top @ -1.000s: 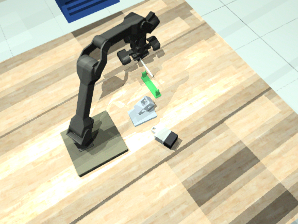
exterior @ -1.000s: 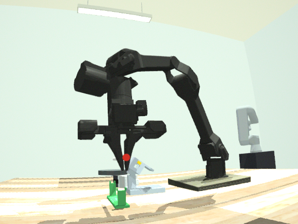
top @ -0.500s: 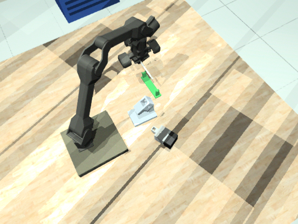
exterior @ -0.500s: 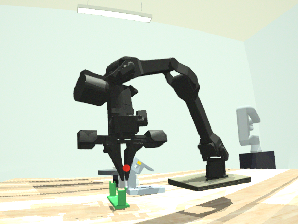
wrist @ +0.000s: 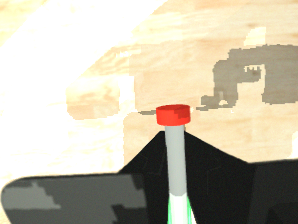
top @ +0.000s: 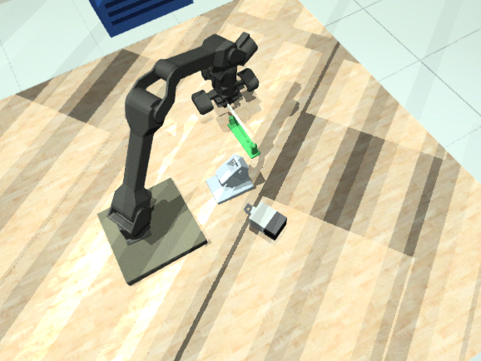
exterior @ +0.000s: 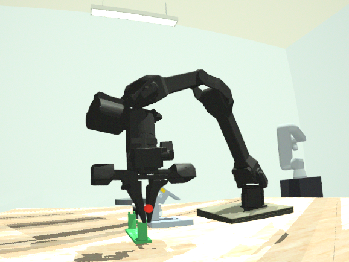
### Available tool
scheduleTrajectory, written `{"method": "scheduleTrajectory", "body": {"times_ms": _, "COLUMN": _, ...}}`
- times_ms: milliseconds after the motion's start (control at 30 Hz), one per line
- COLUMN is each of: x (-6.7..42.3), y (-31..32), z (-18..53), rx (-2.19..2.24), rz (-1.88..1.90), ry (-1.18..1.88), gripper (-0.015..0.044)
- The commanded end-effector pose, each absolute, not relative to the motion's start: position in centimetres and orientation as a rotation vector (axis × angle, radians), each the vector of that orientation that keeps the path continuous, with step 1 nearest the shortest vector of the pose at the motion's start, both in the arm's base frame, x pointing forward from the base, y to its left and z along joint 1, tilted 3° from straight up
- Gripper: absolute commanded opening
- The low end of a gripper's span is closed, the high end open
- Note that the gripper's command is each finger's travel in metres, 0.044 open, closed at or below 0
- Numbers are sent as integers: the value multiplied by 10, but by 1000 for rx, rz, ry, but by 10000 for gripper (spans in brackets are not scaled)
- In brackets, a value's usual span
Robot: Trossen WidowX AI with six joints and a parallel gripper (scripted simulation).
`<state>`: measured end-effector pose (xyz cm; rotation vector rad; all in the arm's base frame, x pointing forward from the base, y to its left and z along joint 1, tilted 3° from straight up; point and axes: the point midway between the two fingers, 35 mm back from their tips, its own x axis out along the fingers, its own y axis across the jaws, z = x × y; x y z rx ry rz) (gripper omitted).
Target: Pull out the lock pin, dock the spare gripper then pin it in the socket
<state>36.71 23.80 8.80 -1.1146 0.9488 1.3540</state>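
The black parallel-jaw gripper (exterior: 144,211) is pinched nearly shut on the slim grey lock pin with the red cap (exterior: 148,208), fingers clamped on the shaft just behind the cap. It is right down over the bright green two-post cradle (top: 243,139), fingertips at the nearer, right-hand post in the exterior view; whether pin and cradle actually touch, I cannot tell.

Left to right on the top view: the dark square base plate (top: 183,245) with the black arm (top: 139,137) rising from it, then the gripper over the far end of the cradle, the pin's pale shaft (top: 239,121) running along it. Just below sits the pale grey mount with its angled socket (top: 231,175), and below that, apart from it, the spare gripper, a grey-and-black block with a small spigot (top: 267,220), lying on the striped wooden table (top: 354,270).

The wrist camera gives what the others cannot: the shaft running straight out between the dark fingers, red cap (wrist: 173,114) out front, a sliver of green at the bottom edge. Only the exterior view catches a white robot on a dark pedestal (exterior: 290,148) at far right. Only the top view shows a blue slatted crate (top: 137,12).

Pose: upper arm leaning up from the base, forearm reaching over, wrist pointing straight down
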Motion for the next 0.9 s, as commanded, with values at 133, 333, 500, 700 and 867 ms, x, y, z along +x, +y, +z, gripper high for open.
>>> {"method": "scheduleTrajectory", "body": {"times_ms": 133, "x": 367, "y": 239, "z": 75, "rx": -1115, "rz": 1354, "ry": 948, "gripper": 0}}
{"method": "scheduleTrajectory", "body": {"times_ms": 333, "x": 367, "y": 239, "z": 67, "rx": -1115, "rz": 1353, "ry": 946, "gripper": 0}}
{"method": "scheduleTrajectory", "body": {"times_ms": 500, "x": 367, "y": 239, "z": 67, "rx": -1115, "rz": 1353, "ry": 946, "gripper": 0}}
{"method": "scheduleTrajectory", "body": {"times_ms": 700, "x": 367, "y": 239, "z": 67, "rx": -1115, "rz": 1353, "ry": 946, "gripper": 0}}
{"method": "scheduleTrajectory", "body": {"times_ms": 867, "x": 367, "y": 239, "z": 67, "rx": -1116, "rz": 1355, "ry": 946, "gripper": 52}}
